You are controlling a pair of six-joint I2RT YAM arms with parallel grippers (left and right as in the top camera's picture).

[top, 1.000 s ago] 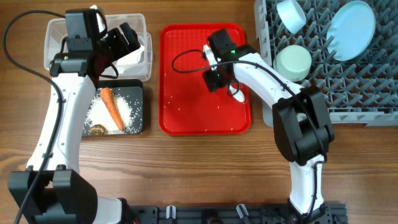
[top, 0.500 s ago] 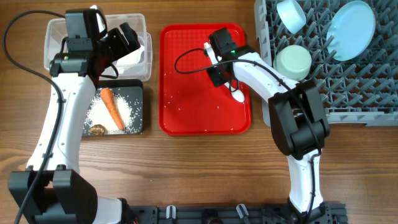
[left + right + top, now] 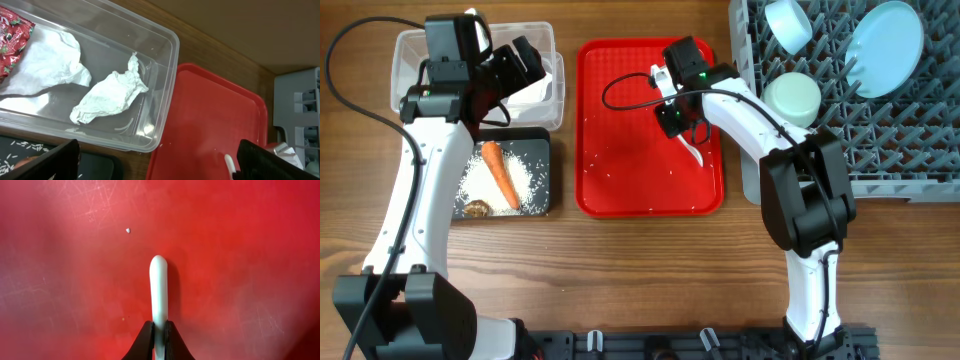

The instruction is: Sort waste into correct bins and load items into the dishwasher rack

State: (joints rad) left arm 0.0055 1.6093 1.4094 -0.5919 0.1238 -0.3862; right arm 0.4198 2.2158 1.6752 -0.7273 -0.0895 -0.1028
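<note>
My right gripper [image 3: 159, 330] is shut on the handle of the white spoon [image 3: 158, 290], low over the flat red tray [image 3: 620, 160]. Overhead, the right gripper [image 3: 672, 118] is at the tray's right half and the spoon [image 3: 696, 150] trails toward the tray's right edge. The left gripper [image 3: 160, 165] hangs open and holds nothing above the clear tub [image 3: 165, 65], which contains crumpled napkins [image 3: 110, 95] and a red wrapper [image 3: 12, 35]. The black tray [image 3: 542, 170] holds a carrot [image 3: 501, 173], rice [image 3: 475, 180] and a brown lump [image 3: 475, 208].
The grey dishwasher rack [image 3: 880, 150] fills the right back corner and holds a light blue plate [image 3: 885, 45], a light blue bowl [image 3: 788, 22] and a pale green bowl [image 3: 792, 100]. A few rice grains [image 3: 128, 230] lie on the red tray.
The right gripper's jaws have closed on the spoon handle, and the gripper has shifted slightly toward the rack. The left arm has not moved.
</note>
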